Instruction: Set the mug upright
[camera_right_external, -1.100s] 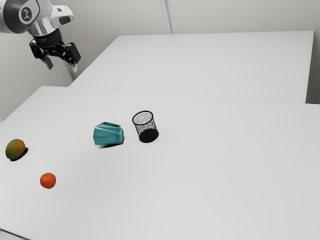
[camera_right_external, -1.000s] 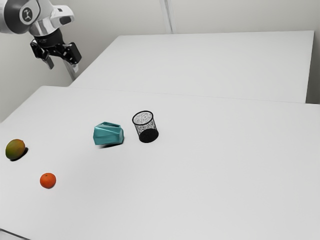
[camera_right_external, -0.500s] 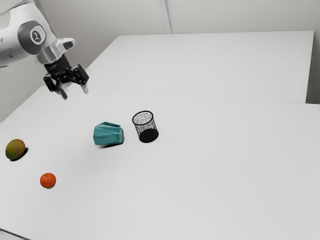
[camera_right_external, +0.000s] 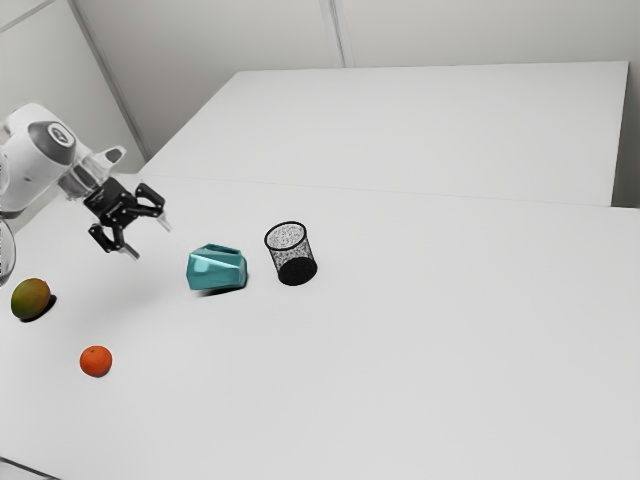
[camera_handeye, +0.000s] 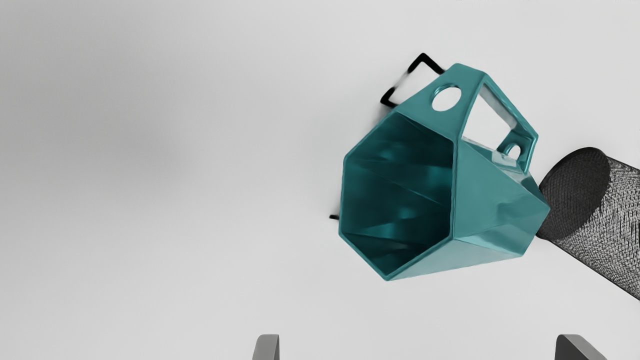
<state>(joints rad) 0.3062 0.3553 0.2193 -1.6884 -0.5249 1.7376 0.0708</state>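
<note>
The gripper (camera_right_external: 148, 238) hangs above the table on the exterior view's left, a short way from the mug and higher than it. A faceted teal mug (camera_right_external: 216, 269) lies on its side on the table. In the wrist view the mug (camera_handeye: 495, 205) shows its dark hollow mouth and its angular handle with round holes. The gripper (camera_handeye: 417, 347) is open there, its two tips wide apart with nothing between them.
A black mesh cup (camera_right_external: 291, 254) stands close beside the mug, toward the exterior view's right. A green-orange mango (camera_right_external: 31, 298) and a small orange fruit (camera_right_external: 96, 361) lie on the white table (camera_right_external: 400, 350) at the exterior view's left.
From upper left in the exterior view, my hand has come down toward the table and tilted, ending nearer the mug's height. The mug, mesh cup and fruits have stayed where they were.
</note>
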